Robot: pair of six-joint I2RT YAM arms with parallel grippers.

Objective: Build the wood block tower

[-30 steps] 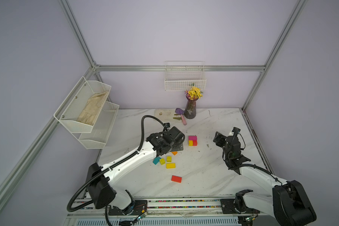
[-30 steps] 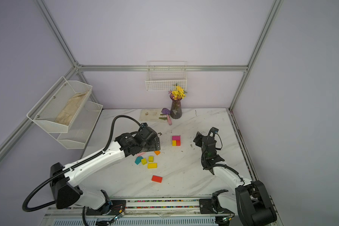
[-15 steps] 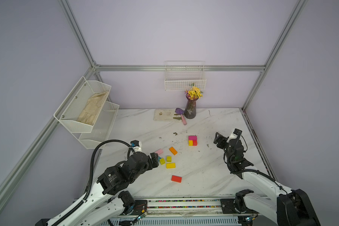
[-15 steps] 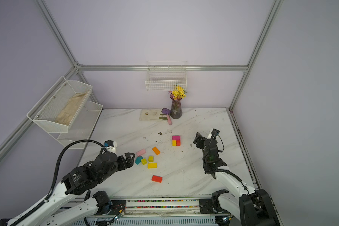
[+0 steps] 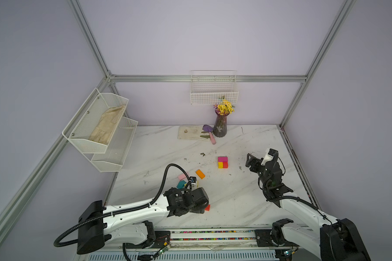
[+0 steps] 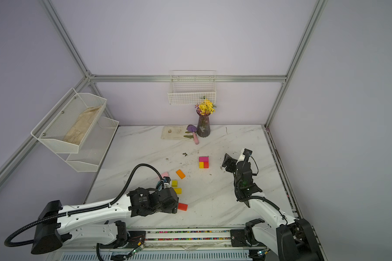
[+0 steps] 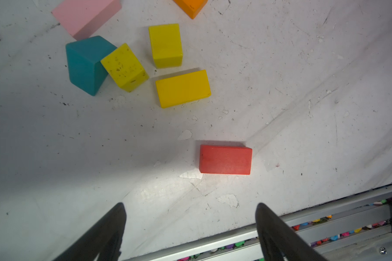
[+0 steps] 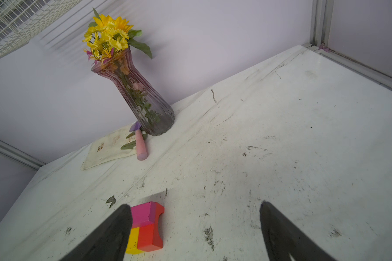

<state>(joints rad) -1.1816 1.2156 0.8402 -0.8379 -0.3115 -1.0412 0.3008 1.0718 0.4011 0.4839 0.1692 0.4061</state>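
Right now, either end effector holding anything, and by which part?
Nothing held: left end effector open, short of the red block; right end effector open, apart from the stack.

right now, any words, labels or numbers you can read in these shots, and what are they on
No text can be read.
Black joint on the left arm: white print, too small to read.
White camera on the right arm: dark marking, blurred.
Wood blocks: no print.

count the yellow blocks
4: one cube touching the teal block, a second cube and a brick close beside it, and a piece in the small stack; the left arm may hide others.
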